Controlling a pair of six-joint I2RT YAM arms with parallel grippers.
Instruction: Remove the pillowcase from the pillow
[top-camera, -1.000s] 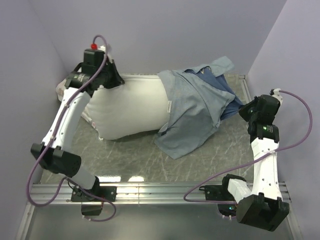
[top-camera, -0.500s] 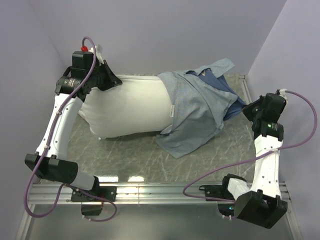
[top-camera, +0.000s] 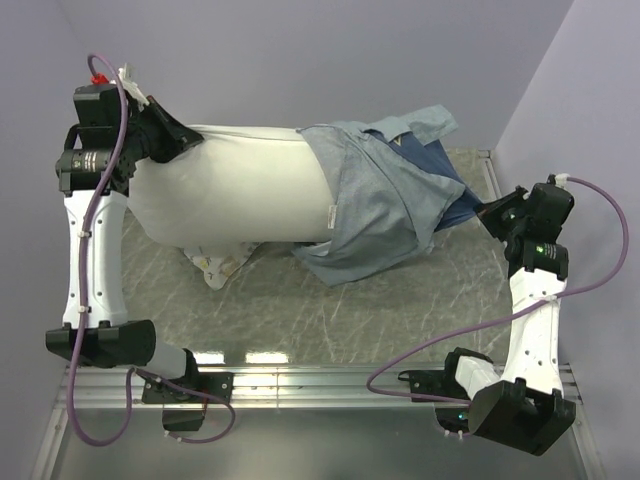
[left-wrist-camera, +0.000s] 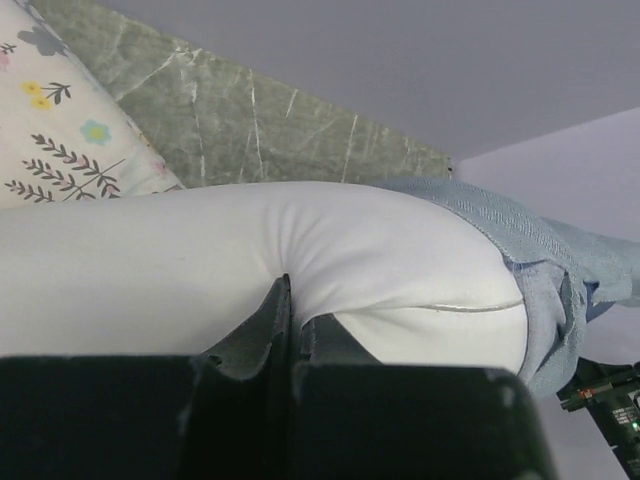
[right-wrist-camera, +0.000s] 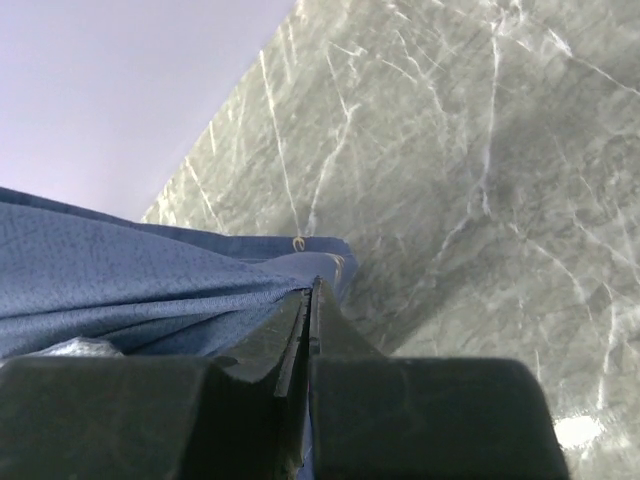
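Observation:
The plain white pillow hangs lifted across the back of the table, its right end still inside the pillowcase, which shows its pale blue-grey inner side with dark navy at the right. My left gripper is shut on the pillow's left end; in the left wrist view the white fabric puckers between the jaws. My right gripper is shut on the navy edge of the pillowcase, seen pinched at the jaw tips in the right wrist view.
A smaller floral-print pillow lies on the marble table under the lifted pillow, also showing in the left wrist view. Purple walls close in the back and sides. A metal rail runs along the near edge.
My left gripper has moved left and up, pulling the pillow further out of the pillowcase and uncovering the floral pillow beneath. My right gripper has barely moved, still holding the case.

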